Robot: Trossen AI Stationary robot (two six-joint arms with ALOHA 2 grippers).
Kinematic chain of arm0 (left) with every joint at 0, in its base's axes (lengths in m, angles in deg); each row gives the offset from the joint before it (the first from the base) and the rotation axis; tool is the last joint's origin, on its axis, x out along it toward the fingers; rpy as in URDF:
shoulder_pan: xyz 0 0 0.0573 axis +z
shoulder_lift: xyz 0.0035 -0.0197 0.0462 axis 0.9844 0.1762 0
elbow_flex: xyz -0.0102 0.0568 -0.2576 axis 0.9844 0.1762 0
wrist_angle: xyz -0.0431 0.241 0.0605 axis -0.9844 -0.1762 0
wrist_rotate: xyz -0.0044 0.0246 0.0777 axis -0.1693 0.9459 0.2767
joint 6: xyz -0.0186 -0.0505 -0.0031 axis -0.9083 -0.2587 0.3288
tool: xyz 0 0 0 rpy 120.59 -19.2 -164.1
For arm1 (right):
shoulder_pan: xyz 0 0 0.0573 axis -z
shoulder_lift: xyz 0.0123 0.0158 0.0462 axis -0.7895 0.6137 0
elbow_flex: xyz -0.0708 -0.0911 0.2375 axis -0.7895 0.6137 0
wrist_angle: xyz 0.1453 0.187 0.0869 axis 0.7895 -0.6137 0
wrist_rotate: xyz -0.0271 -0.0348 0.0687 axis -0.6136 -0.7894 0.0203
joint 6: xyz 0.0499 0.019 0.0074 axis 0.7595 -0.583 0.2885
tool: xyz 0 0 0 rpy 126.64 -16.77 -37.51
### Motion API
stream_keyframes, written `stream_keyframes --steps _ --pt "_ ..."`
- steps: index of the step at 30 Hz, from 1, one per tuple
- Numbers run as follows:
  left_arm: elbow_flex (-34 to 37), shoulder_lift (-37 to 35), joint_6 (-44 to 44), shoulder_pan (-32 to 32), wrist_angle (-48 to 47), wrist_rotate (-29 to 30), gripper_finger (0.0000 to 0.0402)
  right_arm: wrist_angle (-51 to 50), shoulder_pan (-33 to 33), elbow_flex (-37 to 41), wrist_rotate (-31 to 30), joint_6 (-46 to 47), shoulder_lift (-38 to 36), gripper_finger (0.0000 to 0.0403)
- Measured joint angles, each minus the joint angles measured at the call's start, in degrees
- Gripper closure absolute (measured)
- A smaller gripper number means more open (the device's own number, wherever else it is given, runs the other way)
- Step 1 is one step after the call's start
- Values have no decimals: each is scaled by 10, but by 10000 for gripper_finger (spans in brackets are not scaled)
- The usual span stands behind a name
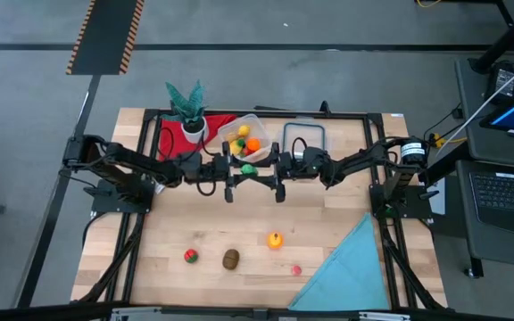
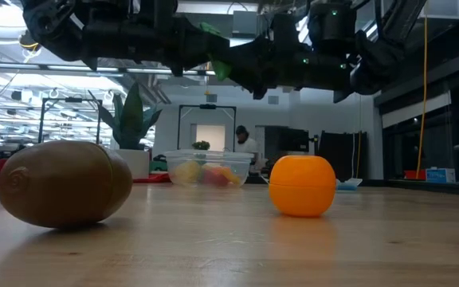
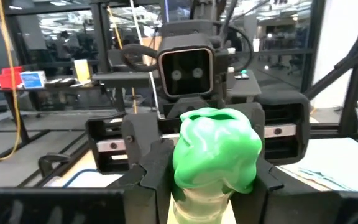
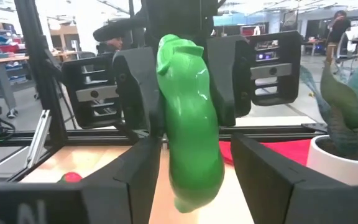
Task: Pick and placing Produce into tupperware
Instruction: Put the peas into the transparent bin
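We found both arms stretched toward each other over the middle of the table point(image 1: 186, 227), meeting just in front of the tupperware point(image 1: 259, 124). Between them hung a green vegetable point(image 1: 248, 168), raised clear of the wood. The left claw point(image 3: 213, 186) was pinching this green piece from both sides, its fingers point(image 3: 151, 177) pressed against the lower part. The right claw point(image 4: 194, 180) stood around the same piece, but its fingers point(image 4: 126, 180) were spread, with a gap showing on each side.

The tupperware sat near the far edge of the table, just beside a potted plant point(image 1: 188, 107) with a red cloth point(image 1: 219, 125) under it. Several pieces of produce already lay inside, among them an orange one point(image 1: 252, 144) and a yellow one point(image 1: 243, 132). A clear lid point(image 1: 305, 138) lay just to the right of the tupperware.

Toward the near edge, well apart from the container, rested a red piece point(image 1: 190, 256), a brown kiwi point(image 1: 230, 259), an orange fruit point(image 1: 275, 240) and a pink piece point(image 1: 295, 269). A blue cloth point(image 1: 351, 267) covered the near right corner.
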Motion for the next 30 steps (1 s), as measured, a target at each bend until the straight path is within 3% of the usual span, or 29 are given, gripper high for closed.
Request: stream_keyframes --steps 7,14,18,24,30 --pt "0 -10 4 12 -15 2 288 3 3 0 4 -2 0 202" --pt "2 -59 6 21 -88 7 288 -35 17 0 10 -6 -14 202" --pt "2 -93 23 25 -130 10 288 -96 24 11 12 -20 -51 202" --pt "2 -134 23 43 -193 10 288 -98 25 79 7 -37 -124 202" --pt "3 -157 16 62 -234 25 288 -95 21 148 -71 -47 -201 202"
